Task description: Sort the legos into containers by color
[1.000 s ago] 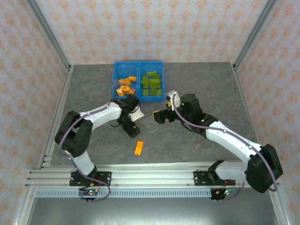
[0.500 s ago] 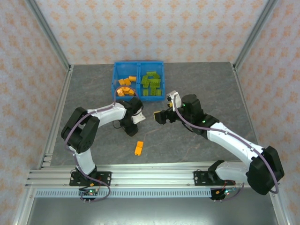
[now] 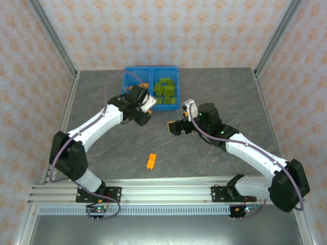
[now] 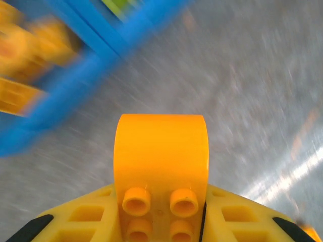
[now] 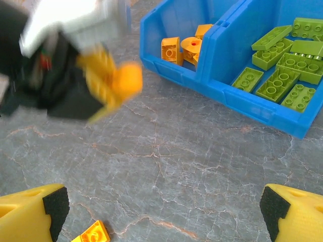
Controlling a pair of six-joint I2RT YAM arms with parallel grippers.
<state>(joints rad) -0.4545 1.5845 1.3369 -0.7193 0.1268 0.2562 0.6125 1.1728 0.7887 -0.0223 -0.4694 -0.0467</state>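
My left gripper (image 3: 138,96) is shut on an orange lego (image 4: 161,161), which sits upright between the yellow fingers (image 4: 75,222) with its studs facing the camera. It hangs above the table at the front of the blue containers (image 3: 151,69). The right wrist view shows that same gripper (image 5: 108,75) blurred, its orange lego (image 5: 127,80) just short of the left bin's wall (image 5: 166,68). The left bin holds orange legos (image 5: 181,48), the right bin green ones (image 5: 282,70). My right gripper (image 5: 164,212) stands open over bare table, right of the left gripper.
One loose orange lego (image 3: 151,161) lies on the grey table (image 3: 214,92) nearer the arm bases; it also peeks in at the bottom of the right wrist view (image 5: 93,234). Metal frame posts and patterned walls ring the table.
The left gripper shut on an orange lego low on the table, then swung up and back toward the left bin with it. The right arm has stayed put.
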